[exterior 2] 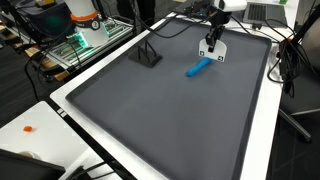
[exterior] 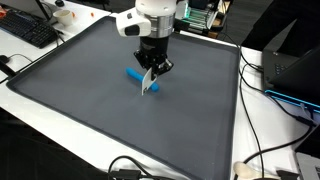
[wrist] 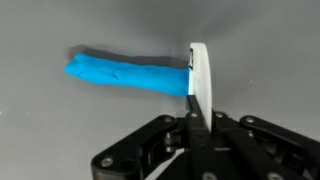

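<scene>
blue roll: a short, bright blue cylinder (wrist: 125, 75) lying flat on the table. It sits in the upper middle of the wrist view, near frame centre in an exterior view (exterior: 134, 73), and in the upper right of an exterior view (exterior 2: 200, 67).
roll relative to end effector: its long body stretches to the left of the end effector (wrist: 192, 125) in the wrist view, and only its right end reaches the tip.
white piece: a thin, flat white strip (wrist: 198, 72) seen edge-on, upright. It meets the roll's right end and covers that end's edge.
end effector state: fingers drawn together, pinching the white piece between them, pointing down at the table in both exterior views (exterior: 153, 72) (exterior 2: 211, 45).
table: a dark grey mat with a white border (exterior: 80, 110), bare grey around the roll (exterior 2: 150, 120).
black stand: a small dark frame (exterior 2: 148, 55) on the mat, well left of the roll.
keyboard: black (exterior: 30, 30), beyond the mat's upper left corner.
orange bit: tiny (exterior 2: 28, 128), on a separate white surface at lower left.
</scene>
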Robot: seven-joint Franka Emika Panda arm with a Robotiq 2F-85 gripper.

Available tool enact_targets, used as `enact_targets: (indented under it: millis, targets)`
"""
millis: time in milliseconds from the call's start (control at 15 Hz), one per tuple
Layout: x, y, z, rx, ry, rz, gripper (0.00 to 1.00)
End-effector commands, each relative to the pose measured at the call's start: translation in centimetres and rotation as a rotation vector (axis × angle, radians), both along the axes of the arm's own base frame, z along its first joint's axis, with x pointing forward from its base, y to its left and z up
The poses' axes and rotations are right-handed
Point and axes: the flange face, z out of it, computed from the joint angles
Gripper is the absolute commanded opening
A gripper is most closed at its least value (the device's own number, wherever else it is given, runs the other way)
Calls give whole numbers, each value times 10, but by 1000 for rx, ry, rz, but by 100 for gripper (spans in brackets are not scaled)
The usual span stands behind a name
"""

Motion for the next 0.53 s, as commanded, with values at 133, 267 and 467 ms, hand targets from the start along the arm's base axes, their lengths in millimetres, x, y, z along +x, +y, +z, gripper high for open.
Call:
enact_targets:
  millis: [133,267,467]
  targets:
    - [3,3,-13,-26,24,2,1]
    - [2,4,-20,-28,29,4,1]
    - [1,4,-28,-28,37,-2,1]
